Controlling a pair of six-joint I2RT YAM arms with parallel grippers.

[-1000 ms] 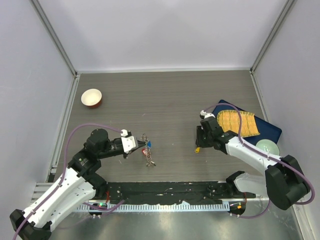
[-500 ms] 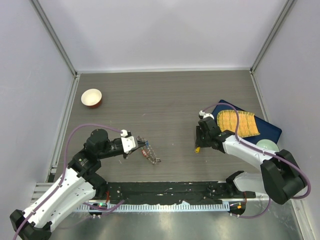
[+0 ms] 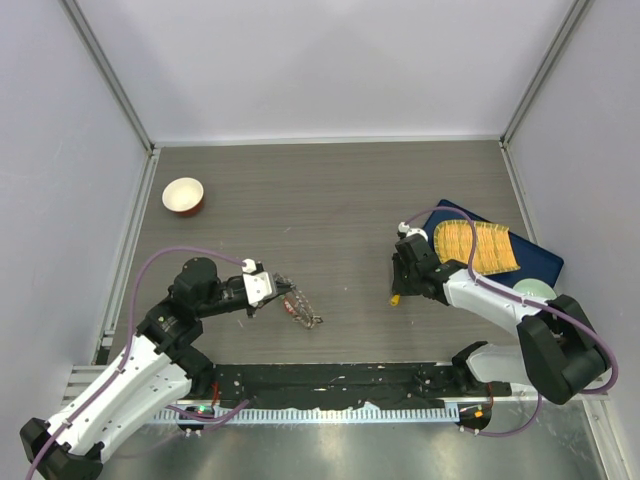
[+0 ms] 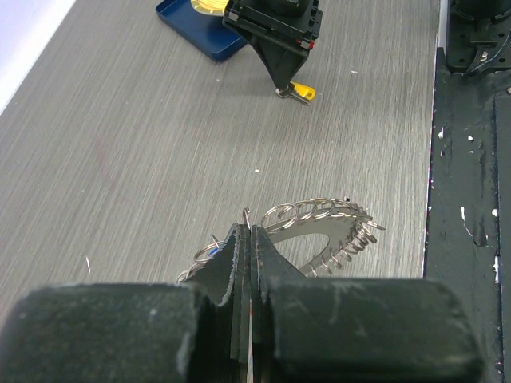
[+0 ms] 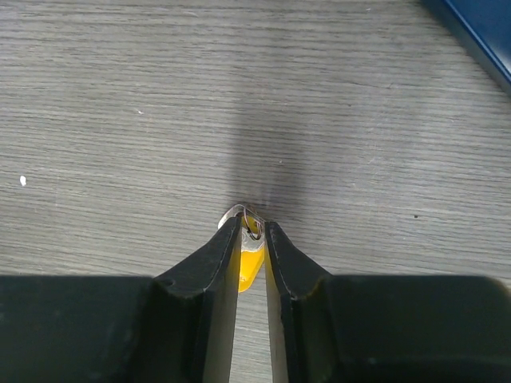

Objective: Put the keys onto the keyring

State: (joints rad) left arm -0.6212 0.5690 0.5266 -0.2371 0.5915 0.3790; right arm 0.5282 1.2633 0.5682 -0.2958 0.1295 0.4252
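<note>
Pickup stage, judging from top ext. view: right gripper nosed down onto yellow-tagged key, flat on table right of centre, near blue tray by right edge. Keyring left of centre, toward near edge, clamped by left gripper. Bare tabletop btwn the two arms, so ample room for a carry across. Bowl well apart at left edge, no obstacle.

L wrist view: left gripper pads pressed flat together w/ keyring rim pinched btwn them, toothed edge and small wire loops fanned out toward table centre. Far rim low; touching table or not, can't tell. Beyond it, right gripper point-down at yellow-tagged key. Black strip along near edge close alongside: little slack there, so better to keep the meeting point further in.

R wrist view: right gripper jaws narrowed to a slim slot, yellow-tagged key inside it, its small loop at the tips. Firm bite or mere straddle: can't tell. Next, prob.: finish the squeeze, lift straight up w/o dragging, then bring the loop to a free tooth of the ring. Fine alignment needed; thin flat key, easy to slip or twist. Blue tray corner off to one side, out of the lift path.
</note>
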